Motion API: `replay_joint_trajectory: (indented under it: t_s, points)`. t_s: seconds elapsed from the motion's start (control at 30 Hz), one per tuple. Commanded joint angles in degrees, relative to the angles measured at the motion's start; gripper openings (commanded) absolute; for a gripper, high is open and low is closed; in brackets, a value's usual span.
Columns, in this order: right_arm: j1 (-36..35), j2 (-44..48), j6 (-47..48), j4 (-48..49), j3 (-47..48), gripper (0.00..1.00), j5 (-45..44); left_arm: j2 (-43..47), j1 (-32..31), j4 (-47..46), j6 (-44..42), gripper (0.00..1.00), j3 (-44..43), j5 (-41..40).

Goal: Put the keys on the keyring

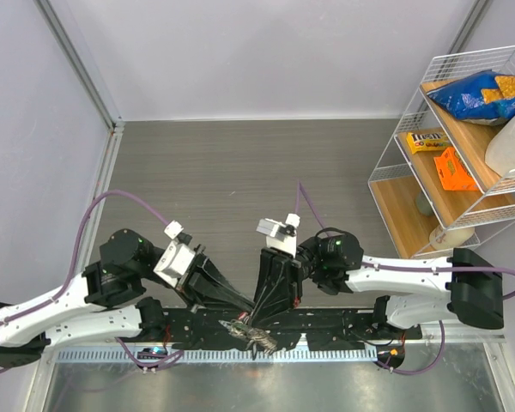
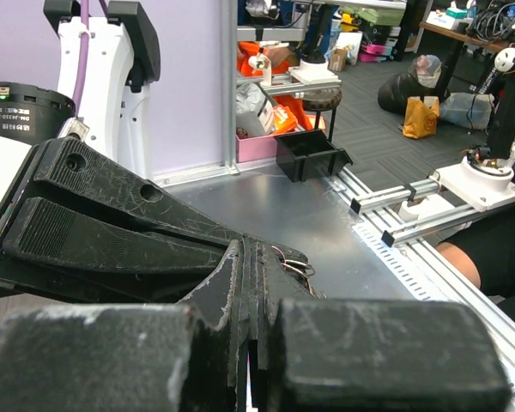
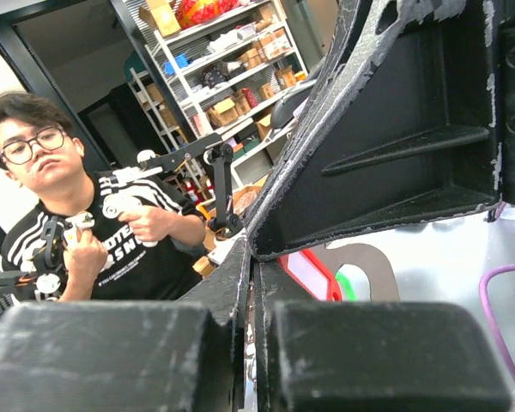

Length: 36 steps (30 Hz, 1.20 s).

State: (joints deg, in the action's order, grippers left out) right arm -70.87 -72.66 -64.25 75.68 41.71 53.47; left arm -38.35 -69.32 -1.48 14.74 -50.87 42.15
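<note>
Both grippers meet over the table's near edge. My left gripper (image 1: 247, 311) is shut; a pale, red-edged sliver shows between its fingers (image 2: 251, 378), which looks like the red key. The red key's head (image 3: 313, 270) shows in the right wrist view under the left finger, with a green key's edge (image 3: 350, 286) beside it. Thin wire loops of the keyring (image 2: 296, 257) stick out at the left fingertips. My right gripper (image 1: 259, 314) is shut on the keyring's silver beaded strip (image 3: 250, 348). A silvery cluster (image 1: 253, 335) hangs below both tips. No blue key is visible.
A wire shelf rack (image 1: 386, 163) with snack packs stands at the far right. A slotted rail (image 1: 112, 354) runs along the near edge. Purple cables (image 1: 94, 210) loop off both arms. A person (image 3: 60, 223) sits beyond the table.
</note>
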Motion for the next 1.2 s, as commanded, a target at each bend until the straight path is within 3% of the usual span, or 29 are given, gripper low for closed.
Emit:
replay_joint_trajectory:
  t_s: [0.0,0.23,0.73,1.03,1.17]
  points:
    - [-0.58,3.23,2.72,16.96,-1.02,0.06,-4.87,-2.61,0.24,-1.34,0.2,0.0,-1.42,-6.02]
    - [-0.5,6.39,4.04,16.87,-1.99,0.06,-5.31,-5.15,0.24,0.77,0.29,0.05,-3.26,-9.8]
    - [-0.58,14.3,8.34,16.87,-5.06,0.06,-7.42,-7.71,0.24,5.69,0.9,0.41,-9.94,-12.88]
    - [-0.5,18.25,14.05,16.87,-8.05,0.06,-10.4,-6.39,0.24,15.0,1.25,0.57,-17.85,-19.29]
    - [-0.5,20.89,20.02,16.87,-10.51,0.06,-14.17,-7.18,0.15,19.84,1.52,0.59,-21.89,-21.76]
